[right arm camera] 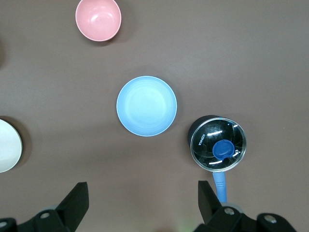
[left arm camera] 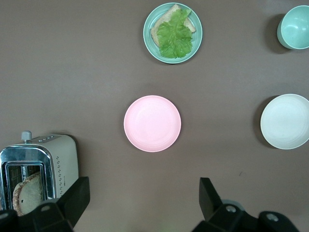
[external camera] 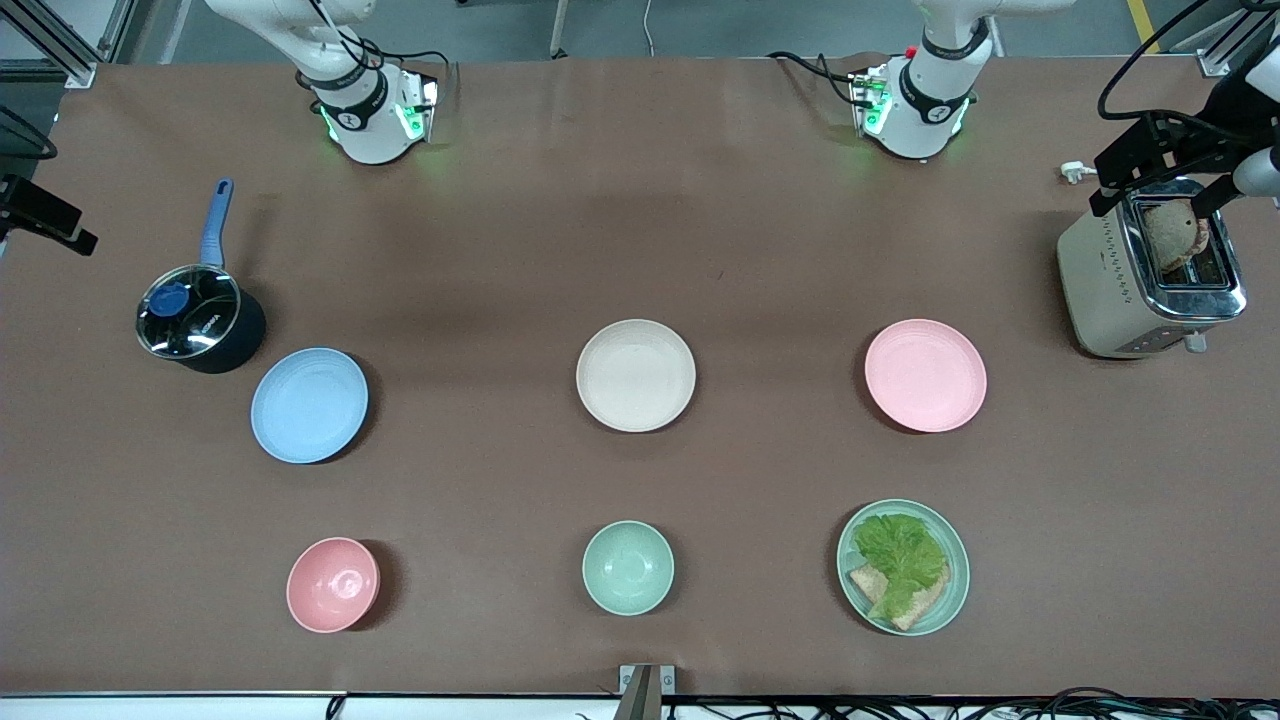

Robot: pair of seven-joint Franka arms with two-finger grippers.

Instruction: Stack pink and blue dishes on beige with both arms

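Note:
The pale pink plate (external camera: 925,375) lies toward the left arm's end of the table, the pale blue plate (external camera: 309,405) toward the right arm's end, and the cream-beige plate (external camera: 635,375) between them, all apart and empty. My left gripper (left arm camera: 144,198) hangs open high over bare table beside the pink plate (left arm camera: 152,123), with nothing in it. My right gripper (right arm camera: 143,203) is also open and empty, high over bare table beside the blue plate (right arm camera: 146,106). Both grippers show in the front view; the arm bases do too.
A lidded saucepan (external camera: 198,320) with a blue handle stands close to the blue plate. A toaster (external camera: 1150,275) holding bread sits at the left arm's end. Nearer the front camera are a pink bowl (external camera: 332,584), a mint bowl (external camera: 628,567) and a mint plate with lettuce and bread (external camera: 903,567).

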